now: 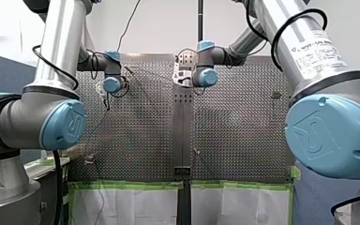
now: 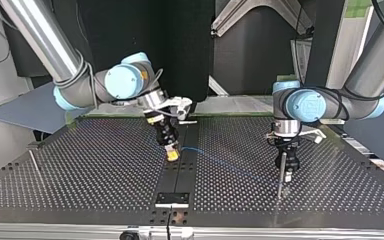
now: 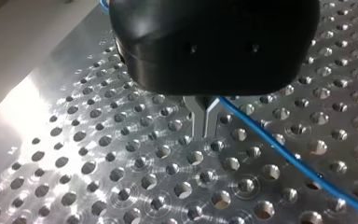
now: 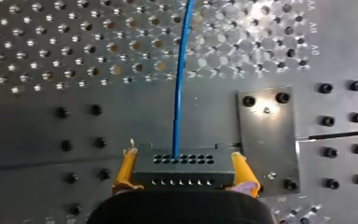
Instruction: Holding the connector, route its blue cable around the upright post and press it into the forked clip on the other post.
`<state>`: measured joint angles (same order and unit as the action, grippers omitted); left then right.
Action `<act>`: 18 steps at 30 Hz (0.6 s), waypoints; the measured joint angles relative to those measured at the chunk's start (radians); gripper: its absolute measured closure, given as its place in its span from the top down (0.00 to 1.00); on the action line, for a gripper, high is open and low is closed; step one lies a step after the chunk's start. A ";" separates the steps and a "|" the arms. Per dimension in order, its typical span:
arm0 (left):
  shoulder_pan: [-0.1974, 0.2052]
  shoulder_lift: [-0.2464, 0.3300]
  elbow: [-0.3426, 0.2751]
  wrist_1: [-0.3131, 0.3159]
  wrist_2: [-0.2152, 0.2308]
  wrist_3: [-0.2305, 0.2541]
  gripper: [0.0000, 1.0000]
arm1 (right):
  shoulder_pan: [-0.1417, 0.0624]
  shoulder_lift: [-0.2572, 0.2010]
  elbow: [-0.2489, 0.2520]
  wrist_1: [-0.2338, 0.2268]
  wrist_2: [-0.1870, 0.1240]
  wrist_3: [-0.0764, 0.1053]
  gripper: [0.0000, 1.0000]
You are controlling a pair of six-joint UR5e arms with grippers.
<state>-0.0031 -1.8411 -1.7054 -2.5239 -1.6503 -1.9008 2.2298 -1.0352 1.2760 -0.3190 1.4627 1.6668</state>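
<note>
My right arm's jaws squeeze the dark connector (image 4: 182,170) just above the surface (image 4: 28,135), and its blue cable (image 4: 179,84) runs past my left arm's jaws, which look pinched together.

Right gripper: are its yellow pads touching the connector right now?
Touching. The right wrist view shows the connector seated between the right gripper's yellow pads, one pad pressed against each end, no gap; the blue cable exits its face.
</note>
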 joint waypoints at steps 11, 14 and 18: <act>-0.002 0.000 0.000 -0.037 0.000 -0.050 0.75 | -0.004 0.002 0.068 -0.011 0.001 -0.017 0.00; -0.003 0.000 0.000 -0.045 -0.002 -0.076 0.77 | -0.006 0.002 0.078 -0.006 0.000 -0.021 0.00; -0.004 0.000 0.000 -0.047 -0.002 -0.094 0.80 | -0.008 0.002 0.092 0.000 0.001 -0.025 0.00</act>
<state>-0.0071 -1.8415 -1.7054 -2.5711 -1.6523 -1.9945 2.2220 -1.0334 1.3685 -0.3188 1.4638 1.6416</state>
